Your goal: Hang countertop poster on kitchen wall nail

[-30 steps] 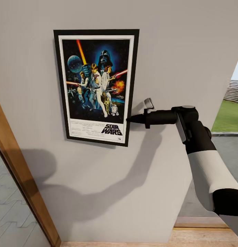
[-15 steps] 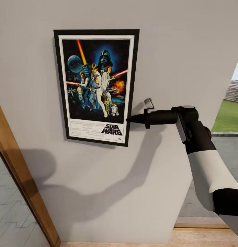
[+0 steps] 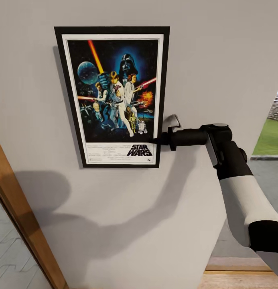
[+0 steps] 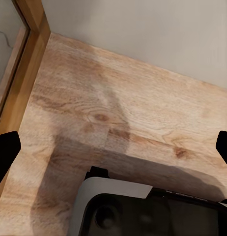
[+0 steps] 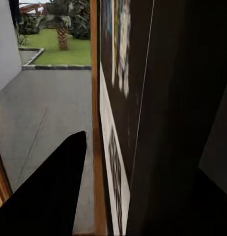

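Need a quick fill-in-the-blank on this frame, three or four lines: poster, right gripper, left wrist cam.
1. The poster sits flat against the ____.
2. The right gripper meets the poster at its lower ____ edge, seen from the head camera.
3. The black lettering at the poster's bottom reads ____.
4. The left wrist camera looks down at a wooden ____.

Missing words: wall; right; STAR WARS; floor

My right gripper point(image 3: 157, 140) is matte black, tapering to pointed fingertips. Behind it sit a black cylindrical wrist, a grey-edged joint block, then my white forearm shell with a black elbow band.
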